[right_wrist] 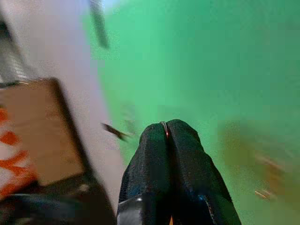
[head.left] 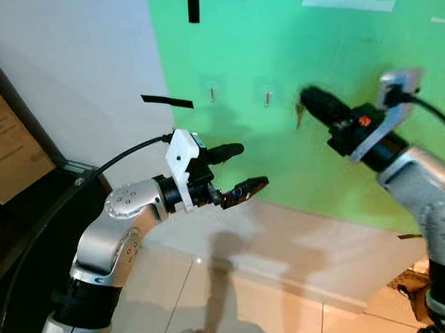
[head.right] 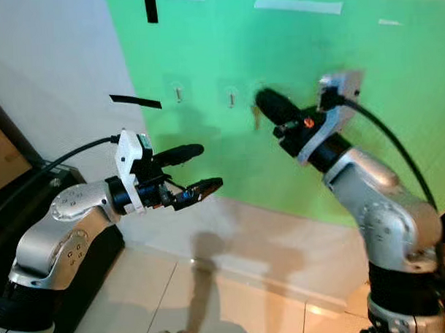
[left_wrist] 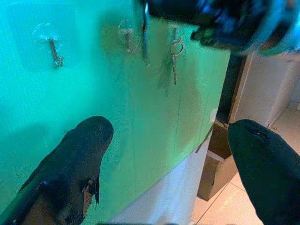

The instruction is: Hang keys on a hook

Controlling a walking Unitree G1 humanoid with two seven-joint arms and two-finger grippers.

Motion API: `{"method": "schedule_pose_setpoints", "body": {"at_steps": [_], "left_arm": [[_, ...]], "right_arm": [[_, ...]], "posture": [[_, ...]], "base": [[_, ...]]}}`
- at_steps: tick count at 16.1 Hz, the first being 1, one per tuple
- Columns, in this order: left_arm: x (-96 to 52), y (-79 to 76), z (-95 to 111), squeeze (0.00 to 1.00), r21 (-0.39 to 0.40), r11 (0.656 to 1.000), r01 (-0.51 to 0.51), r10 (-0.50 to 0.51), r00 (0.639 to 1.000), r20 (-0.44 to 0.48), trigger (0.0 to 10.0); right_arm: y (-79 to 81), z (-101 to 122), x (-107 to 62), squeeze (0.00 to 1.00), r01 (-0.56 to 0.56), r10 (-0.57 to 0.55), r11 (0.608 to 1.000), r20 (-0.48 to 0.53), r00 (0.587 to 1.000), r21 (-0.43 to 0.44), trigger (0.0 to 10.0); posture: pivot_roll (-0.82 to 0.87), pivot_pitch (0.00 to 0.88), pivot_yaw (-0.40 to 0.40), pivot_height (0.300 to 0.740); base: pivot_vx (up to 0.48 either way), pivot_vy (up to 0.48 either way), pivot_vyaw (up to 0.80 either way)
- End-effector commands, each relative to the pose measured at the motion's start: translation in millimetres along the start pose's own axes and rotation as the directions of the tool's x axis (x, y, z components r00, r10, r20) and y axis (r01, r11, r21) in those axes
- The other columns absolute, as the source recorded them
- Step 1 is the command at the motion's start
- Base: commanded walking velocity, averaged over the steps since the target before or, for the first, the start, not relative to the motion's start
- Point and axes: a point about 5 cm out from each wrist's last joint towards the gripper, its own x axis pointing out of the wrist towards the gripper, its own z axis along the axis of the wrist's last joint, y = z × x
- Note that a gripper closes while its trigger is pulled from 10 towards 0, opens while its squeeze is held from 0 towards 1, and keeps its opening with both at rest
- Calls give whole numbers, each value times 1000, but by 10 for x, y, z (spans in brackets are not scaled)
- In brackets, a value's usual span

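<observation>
A green board (head.left: 291, 47) on the wall carries small metal hooks (head.left: 212, 92) (head.left: 267, 99). My right gripper (head.left: 305, 96) is raised to the board just right of the second hook. It is shut, and a thin bit of metal shows between its fingertips (right_wrist: 165, 124). A key (head.left: 300, 116) dangles just under the tips. In the left wrist view a key on a ring (left_wrist: 176, 51) hangs close below the right gripper's fingers (left_wrist: 178, 9); I cannot tell whether it rests on a hook. My left gripper (head.left: 252, 165) is open and empty, lower and to the left.
A dark cabinet (head.left: 19, 210) stands against the wall at the left. Black tape strips (head.left: 167, 102) and white tape (head.left: 348, 3) are stuck on the wall and board. A cardboard box (head.left: 409, 284) sits on the tiled floor (head.left: 212, 298) at the lower right.
</observation>
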Motion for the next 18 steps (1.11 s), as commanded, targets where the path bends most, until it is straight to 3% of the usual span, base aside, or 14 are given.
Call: {"method": "schedule_pose_setpoints", "body": {"at_steps": [1, 7, 9, 16, 18], "left_arm": [[21, -8, 56, 0, 23, 1000, 18, -18, 1000, 0, 10000], [3, -30, 42, 0, 17, 1000, 19, -19, 1000, -8, 10000], [-2, -46, 30, 0, 13, 1000, 18, -18, 1000, -11, 10000], [1, -50, 29, 0, 11, 1000, 18, -18, 1000, -16, 10000], [-2, -45, 30, 0, 12, 1000, 16, -16, 1000, -16, 10000]], "right_arm": [[-24, 23, 45, 0, 29, -29, 999, 0, 1000, -42, 10000], [-235, -86, 114, 0, 153, -157, 984, -37, 987, -96, 10000], [-378, -118, 131, 0, 242, -248, 964, -49, 967, -107, 10000], [-541, -175, 108, 0, 358, -364, 930, -78, 928, -82, 10000], [-488, -113, 93, 0, 318, -320, 947, -52, 946, -46, 10000]], "posture": [[-83, 0, 70, 740], [-79, 0, 64, 740], [-76, 0, 59, 740], [-76, 0, 59, 740], [-74, 0, 58, 740]], "base": [[0, 0, 0], [0, 0, 0], [0, 0, 0], [0, 0, 0], [0, 0, 0]]}}
